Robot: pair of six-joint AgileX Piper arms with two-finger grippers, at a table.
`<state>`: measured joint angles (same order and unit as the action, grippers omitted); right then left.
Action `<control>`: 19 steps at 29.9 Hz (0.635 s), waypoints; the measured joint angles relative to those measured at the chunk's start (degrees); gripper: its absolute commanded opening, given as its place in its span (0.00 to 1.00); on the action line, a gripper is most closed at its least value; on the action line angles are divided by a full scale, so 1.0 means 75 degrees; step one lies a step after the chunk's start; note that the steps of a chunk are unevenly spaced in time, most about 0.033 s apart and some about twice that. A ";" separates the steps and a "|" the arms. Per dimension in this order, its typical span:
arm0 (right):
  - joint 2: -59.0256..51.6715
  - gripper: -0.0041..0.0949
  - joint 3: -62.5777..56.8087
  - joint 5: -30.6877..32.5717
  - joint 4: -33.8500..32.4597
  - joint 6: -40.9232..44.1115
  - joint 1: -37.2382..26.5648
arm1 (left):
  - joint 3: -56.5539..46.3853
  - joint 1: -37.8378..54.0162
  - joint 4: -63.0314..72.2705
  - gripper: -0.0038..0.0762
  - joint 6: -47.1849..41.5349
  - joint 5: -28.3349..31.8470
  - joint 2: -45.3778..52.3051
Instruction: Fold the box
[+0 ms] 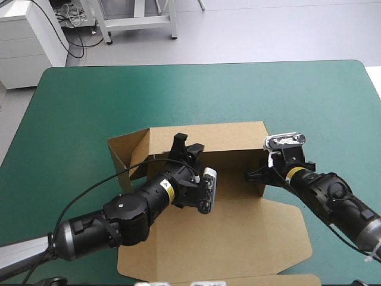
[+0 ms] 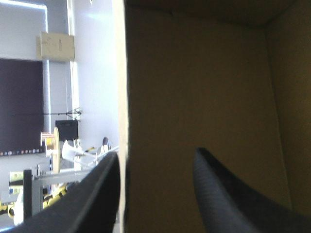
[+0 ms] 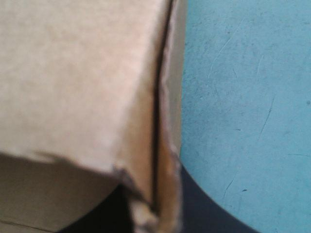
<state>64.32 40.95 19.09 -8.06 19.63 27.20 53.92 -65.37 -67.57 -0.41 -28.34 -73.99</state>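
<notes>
left tool (image 2: 156, 155) apart, astride box (image 1: 238, 226) far wall | right tool (image 3: 153, 182) clamped on right wall | arms angled inward

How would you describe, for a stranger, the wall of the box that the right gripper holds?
On the teal-green table lies a brown box, its lid flat toward the near edge. Find its right wall, where the right gripper is shut on it. Unlike the left flap, which leans outward, it stands upright.

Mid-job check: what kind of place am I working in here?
Likely a lab or workshop: a teal-green covered table, a white cabinet with loose cables beyond it, and a metal stand on a grey floor.
</notes>
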 measured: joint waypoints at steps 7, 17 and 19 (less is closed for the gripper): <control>0.0741 0.04 0.0527 -0.0339 -0.0569 0.0518 0.0000 | 0.0000 -0.1104 0.0293 0.55 0.0000 -0.0885 0.0470; 0.1356 0.04 0.1410 0.0198 -0.0766 0.0462 0.0000 | 0.0092 -0.3373 0.0159 0.53 -0.0246 -0.3021 0.0535; 0.1397 0.04 0.1681 0.0637 -0.0766 0.0409 0.0000 | 0.0391 -0.3425 0.0108 0.53 -0.0350 -0.3144 0.0535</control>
<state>74.80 53.56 23.87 -13.81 22.70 27.20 56.86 -91.06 -66.77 -3.03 -51.92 -69.97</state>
